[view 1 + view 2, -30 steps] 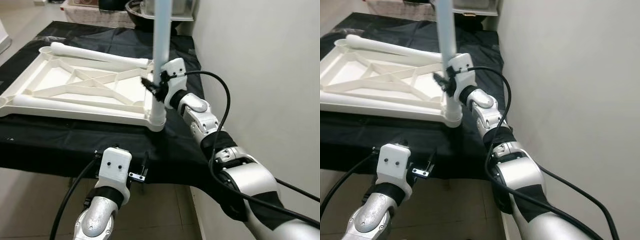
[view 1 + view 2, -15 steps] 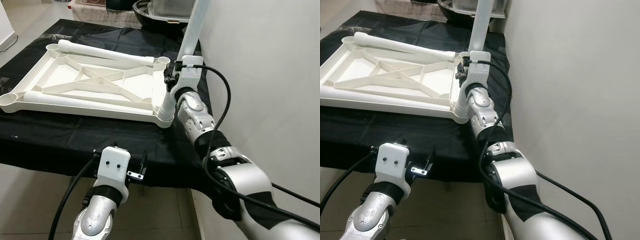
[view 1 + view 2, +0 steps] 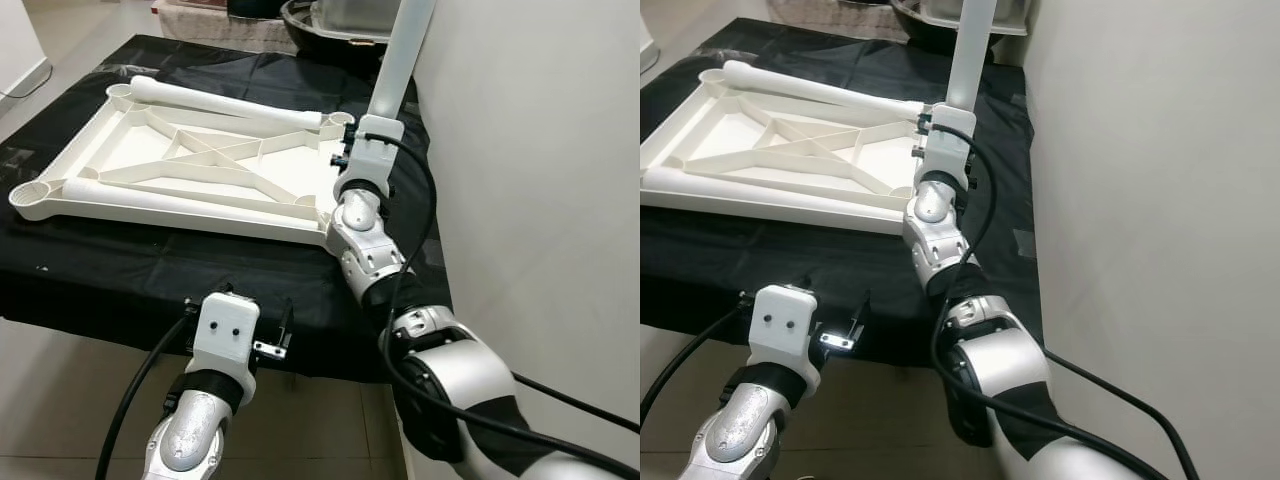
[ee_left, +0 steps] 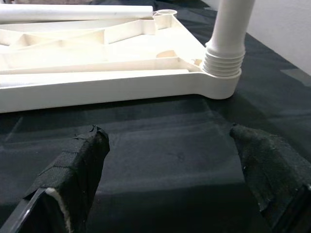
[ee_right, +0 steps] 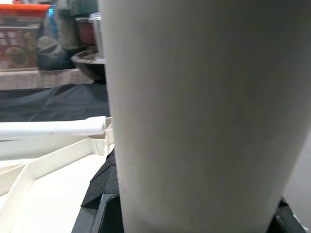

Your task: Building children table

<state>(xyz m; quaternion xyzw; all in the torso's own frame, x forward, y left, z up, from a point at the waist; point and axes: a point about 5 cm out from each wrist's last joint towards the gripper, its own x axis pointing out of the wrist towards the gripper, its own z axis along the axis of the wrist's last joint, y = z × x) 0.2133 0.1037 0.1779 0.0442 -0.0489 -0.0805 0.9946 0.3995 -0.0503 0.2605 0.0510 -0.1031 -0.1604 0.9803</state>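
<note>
1. Left end effector point(image 4: 165, 160), hovering low at the near edge of the desk point(image 3: 120, 275), fingers spread wide with nothing between them; pads point(image 4: 73, 167) facing the near right corner of the tabletop.
2. Inverted white tabletop point(image 3: 190, 165) lying flat on the black cloth at the middle of the desk, ribbed underside up, corner sockets showing.
3. Two loose legs resting on that tabletop: one along the far edge point(image 3: 230, 102), one along the near edge point(image 3: 180, 195), neither yet stood upright.
4. Right end effector point(image 3: 368, 160) at the near right corner, clamped around the upright leg point(image 3: 400, 55); fingers hidden from the head views behind the wrist housing, yet the right wrist view has the white tube pressed between them.
5. Upright leg seated in the near right corner socket point(image 4: 221, 73), threaded collar visible just above the socket rim, tube leaning slightly toward the far right.
6. Step in hand, as judged: screwing or seating the first leg into its socket. Thread still exposed, so probably not fully home.
7. Next move likely calling for straightening the tube and turning it until the collar closes on the rim, then letting go and reaching left for a loose leg.
8. Count: one tabletop, three legs in sight (one standing, two lying), four corner sockets.
</note>
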